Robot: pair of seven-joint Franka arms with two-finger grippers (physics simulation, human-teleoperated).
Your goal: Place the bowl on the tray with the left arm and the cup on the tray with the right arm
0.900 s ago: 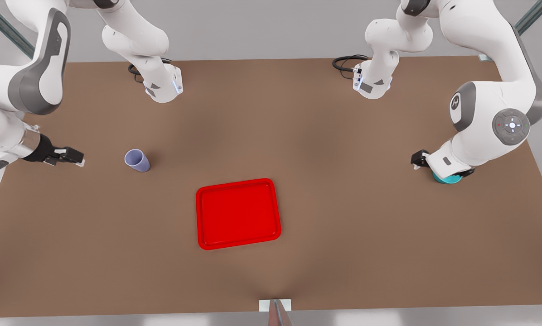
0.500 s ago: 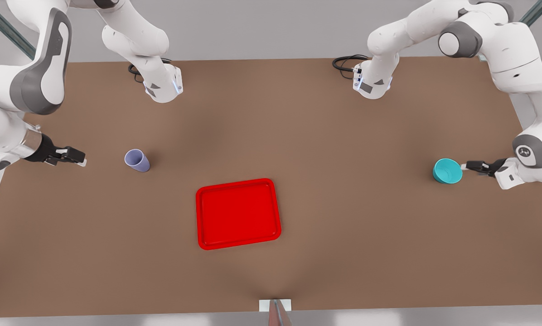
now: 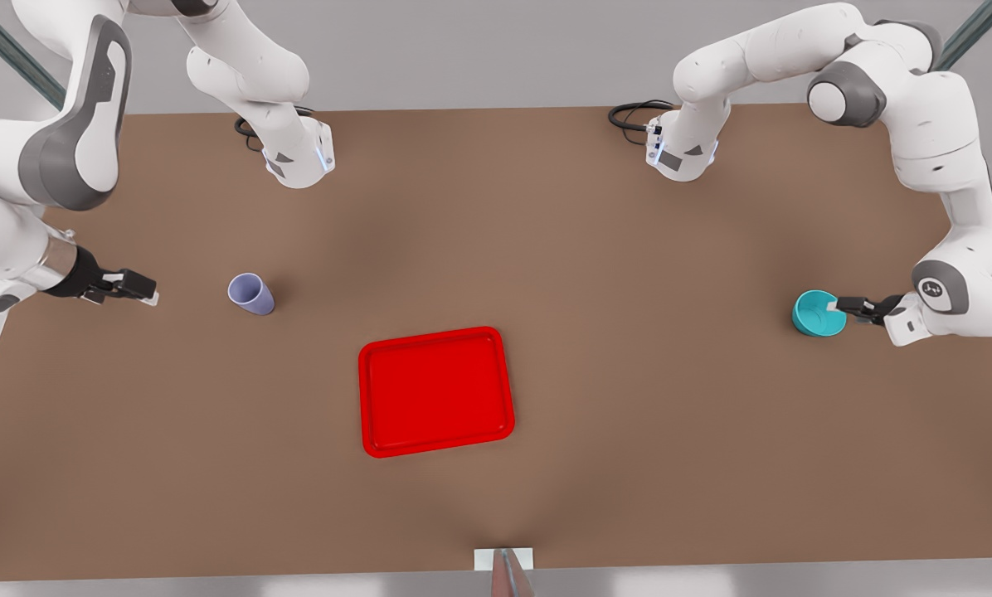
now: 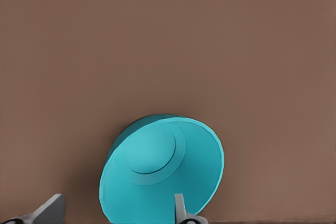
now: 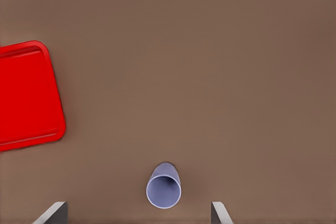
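While bowl [image 3: 816, 313] sits upright, mouth up, at front view's right on table [image 3: 546, 249], left gripper [image 3: 836, 305] reaches in level, fingers spread astride near rim, one finger [image 4: 179, 209] inside bowl, not clamped. Cup [image 3: 250, 293] stands upright, mouth up, at front view's left. Right gripper [image 3: 143, 290] points down, fingers wide, well apart from cup, aimed at it. Tray [image 3: 435, 391] mid-table, long axis across front view, bare.
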